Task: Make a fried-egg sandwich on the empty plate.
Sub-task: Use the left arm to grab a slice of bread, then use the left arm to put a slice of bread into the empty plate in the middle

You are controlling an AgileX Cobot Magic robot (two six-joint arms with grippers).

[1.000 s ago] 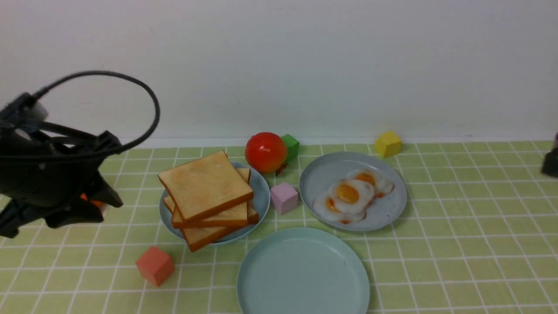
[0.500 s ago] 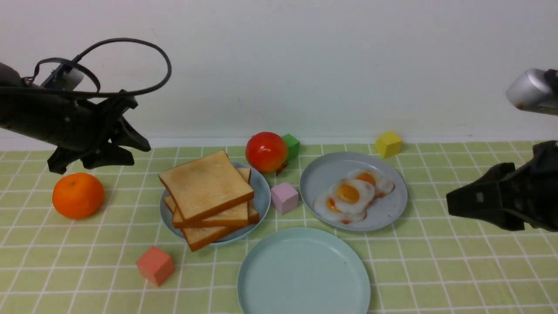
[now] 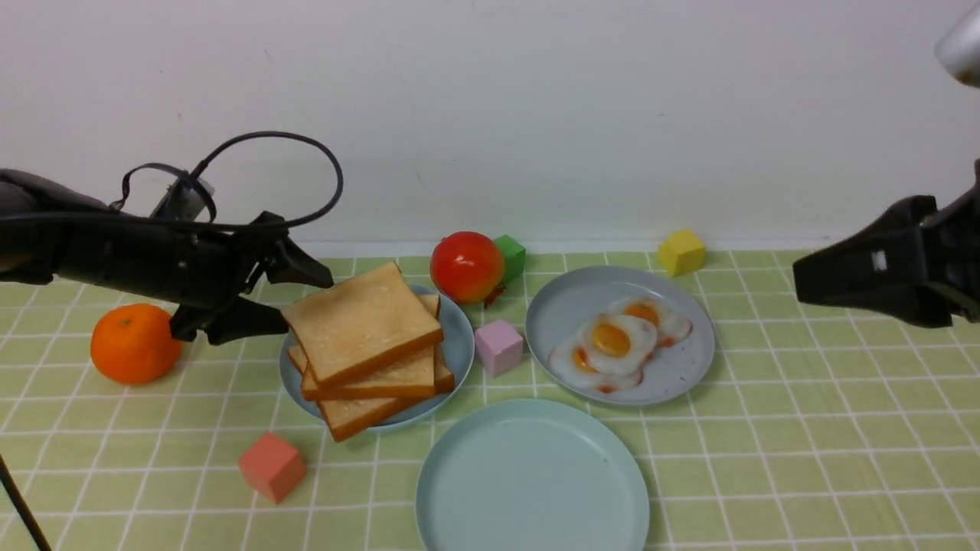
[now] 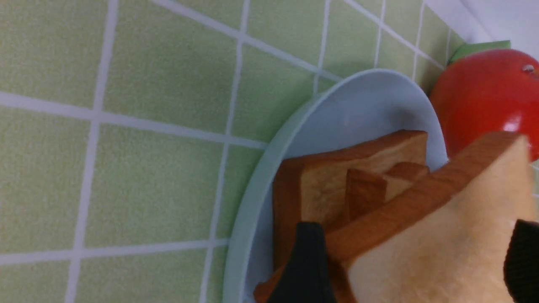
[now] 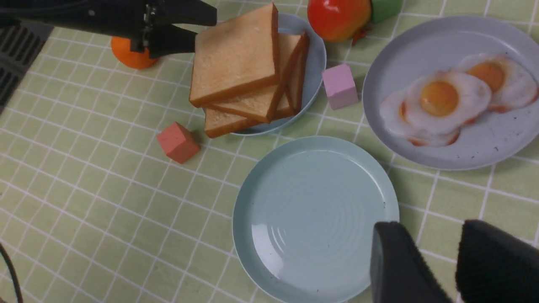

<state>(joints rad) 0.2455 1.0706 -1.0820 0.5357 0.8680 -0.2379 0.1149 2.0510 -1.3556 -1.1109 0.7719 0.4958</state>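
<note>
Advancing left gripper, now straddling top toast slice with spread jaws, leaving empty plate awaiting everything.

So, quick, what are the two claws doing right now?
Left gripper: open, jaws astride the edge of the top toast slice.
Right gripper: open, holding nothing.

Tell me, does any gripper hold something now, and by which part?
Nothing is held. The left gripper is open, its jaws astride the left corner of the top toast slice, not closed. The right gripper is open and empty.
</note>
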